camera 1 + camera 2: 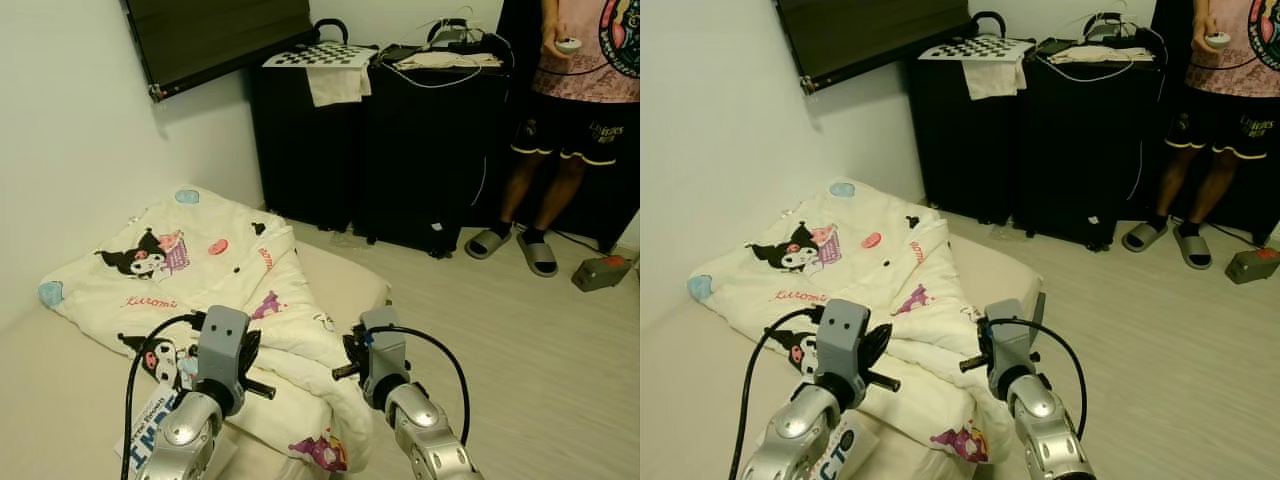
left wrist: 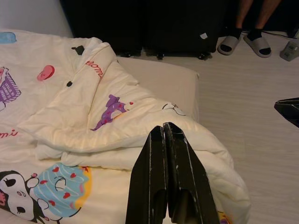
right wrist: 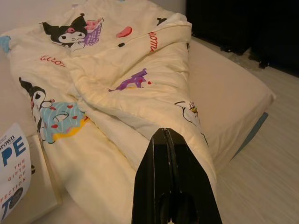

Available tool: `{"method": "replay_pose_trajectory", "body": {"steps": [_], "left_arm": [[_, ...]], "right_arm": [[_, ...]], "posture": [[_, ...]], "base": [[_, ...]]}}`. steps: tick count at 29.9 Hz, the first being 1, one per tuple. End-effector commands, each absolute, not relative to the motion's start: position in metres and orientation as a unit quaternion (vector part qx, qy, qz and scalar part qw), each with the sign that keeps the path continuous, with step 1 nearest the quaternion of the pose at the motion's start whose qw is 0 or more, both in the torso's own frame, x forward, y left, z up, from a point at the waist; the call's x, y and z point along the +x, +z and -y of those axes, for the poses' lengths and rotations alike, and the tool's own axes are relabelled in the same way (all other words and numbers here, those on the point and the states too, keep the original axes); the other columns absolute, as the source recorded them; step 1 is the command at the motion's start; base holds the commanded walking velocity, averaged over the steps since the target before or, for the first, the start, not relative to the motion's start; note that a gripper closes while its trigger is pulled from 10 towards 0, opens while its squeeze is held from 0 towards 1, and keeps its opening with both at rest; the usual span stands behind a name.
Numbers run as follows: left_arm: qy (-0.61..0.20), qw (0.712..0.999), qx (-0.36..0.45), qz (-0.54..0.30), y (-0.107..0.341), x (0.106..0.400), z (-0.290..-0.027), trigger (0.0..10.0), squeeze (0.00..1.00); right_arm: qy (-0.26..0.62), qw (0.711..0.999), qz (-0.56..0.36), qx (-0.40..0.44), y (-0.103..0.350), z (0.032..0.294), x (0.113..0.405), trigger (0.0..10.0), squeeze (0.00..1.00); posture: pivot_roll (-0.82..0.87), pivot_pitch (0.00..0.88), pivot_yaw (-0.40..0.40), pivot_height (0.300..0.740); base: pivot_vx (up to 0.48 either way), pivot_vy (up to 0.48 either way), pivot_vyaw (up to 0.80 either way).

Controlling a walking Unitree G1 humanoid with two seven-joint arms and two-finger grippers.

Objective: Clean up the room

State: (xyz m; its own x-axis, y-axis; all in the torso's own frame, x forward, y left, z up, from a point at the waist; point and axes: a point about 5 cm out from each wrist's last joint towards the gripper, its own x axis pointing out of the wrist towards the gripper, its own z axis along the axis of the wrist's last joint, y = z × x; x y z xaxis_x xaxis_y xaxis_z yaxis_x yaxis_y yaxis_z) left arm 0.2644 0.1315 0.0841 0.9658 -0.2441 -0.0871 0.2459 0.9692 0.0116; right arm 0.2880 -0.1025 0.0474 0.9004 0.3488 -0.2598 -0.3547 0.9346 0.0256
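Both hands above a rumpled blanket on the bed.
The left hand (image 2: 164, 135) and right hand (image 3: 164, 137) are clenched empty over the cartoon-print blanket (image 1: 215, 275); a book (image 3: 13, 163) lies beside it.

Head-high, wrists nearer (perhaps), shared quilt (image 1: 215, 265)

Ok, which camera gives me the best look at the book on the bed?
The right wrist view: the book lies on the mattress beside the cartoon blanket, with its cover lettering readable. In the eye views, the left arm covers most of it, leaving a sliver of cover. I can't make it out in the left wrist view.
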Motion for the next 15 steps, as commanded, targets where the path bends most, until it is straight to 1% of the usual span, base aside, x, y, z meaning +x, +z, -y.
{"method": "replay_pose_trajectory", "body": {"steps": [1,6,15], "left_arm": [[-0.118,0.992,0.022,-0.046,0.0843,0.2637,-0.1354,10.0,0.00],[-0.121,0.991,0.025,-0.044,0.0850,0.2634,-0.1350,10.0,0.00],[-0.125,0.991,0.025,-0.047,0.0849,0.2627,-0.1329,10.0,0.00]], "right_arm": [[0.179,0.975,-0.131,-0.006,0.0472,0.1013,0.2865,10.0,0.00],[0.178,0.975,-0.131,-0.006,0.0474,0.1018,0.2867,10.0,0.00],[0.178,0.975,-0.130,-0.008,0.0480,0.1019,0.2866,10.0,0.00]], "posture": [[-0.02,0.072,0.054,0.740],[-0.02,0.071,0.052,0.740],[-0.02,0.065,0.053,0.740]], "base": [[0.000,0.000,0.00],[0.000,0.000,0.00],[0.000,-0.480,0.00]]}}
